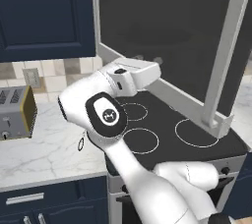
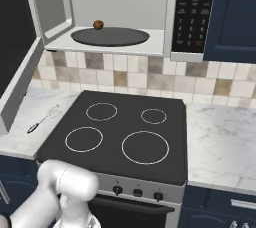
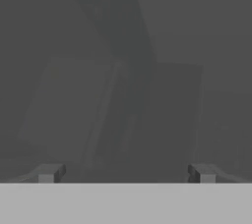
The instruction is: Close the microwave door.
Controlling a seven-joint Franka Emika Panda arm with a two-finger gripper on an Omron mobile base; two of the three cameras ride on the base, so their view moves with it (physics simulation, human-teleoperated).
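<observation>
The microwave door (image 1: 167, 16), dark smoky glass in a light grey frame, stands swung wide open over the stove, its long grey bar handle (image 1: 225, 51) at the right. My gripper (image 1: 148, 60) is right up against the door's glass face, low on its left part. In the hand view the gripper (image 3: 126, 173) is open, fingertips (image 3: 49, 173) wide apart, facing the dark glass (image 3: 128, 70) at close range with nothing between them. The microwave (image 2: 120, 2) shows its open cavity, a dark turntable (image 2: 110, 36) carrying a small brown ball (image 2: 98, 24), and a black button panel (image 2: 196, 9).
The black stove (image 2: 120, 132) with its ring burners lies below the microwave. A silver toaster (image 1: 17, 112) sits on the marble counter (image 1: 44, 149) to the left. A thin utensil (image 2: 42, 120) lies on the counter. Navy cabinets (image 1: 44, 12) hang beside the microwave.
</observation>
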